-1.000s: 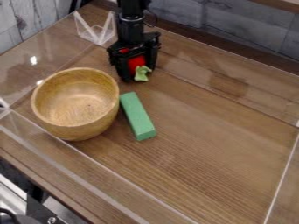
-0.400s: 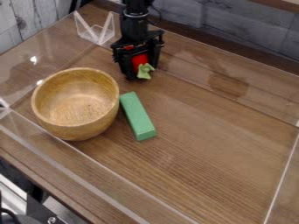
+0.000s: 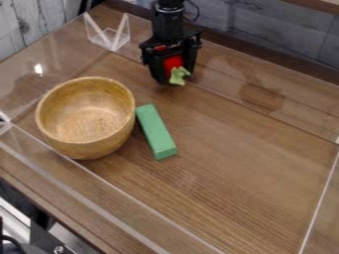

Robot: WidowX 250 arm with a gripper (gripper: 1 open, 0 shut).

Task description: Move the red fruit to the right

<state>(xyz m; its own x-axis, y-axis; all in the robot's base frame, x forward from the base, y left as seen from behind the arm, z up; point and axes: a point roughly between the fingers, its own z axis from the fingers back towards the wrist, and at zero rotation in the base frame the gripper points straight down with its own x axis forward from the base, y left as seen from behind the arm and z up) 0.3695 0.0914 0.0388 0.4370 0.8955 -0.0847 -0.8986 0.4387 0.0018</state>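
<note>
From where I sit, the wooden table point(image 3: 245, 164) takes up most of my view, its planks running toward the far edge

On it, at the near left, I have the wooden bowl point(image 3: 85, 117), round and pale yellow, its open side up, nothing showing inside

My black gripper point(image 3: 173, 65) reaches in at the far side of the table, beyond the bowl and a little to its right, pointing down at the surface

The long green block point(image 3: 155, 131) lies just beside the bowl's right side, slanting away from me, on the near side of the gripper

At the far left I see a clear, thin-edged object point(image 3: 107, 33), too faint for me to name, to the left of the gripper

Smallest is the red fruit point(image 3: 172, 63) with its light-green leafy top, down between the fingers near the far edge, beyond the green block; the fingers stand apart around it, but I cannot tell whether they grip it
</note>
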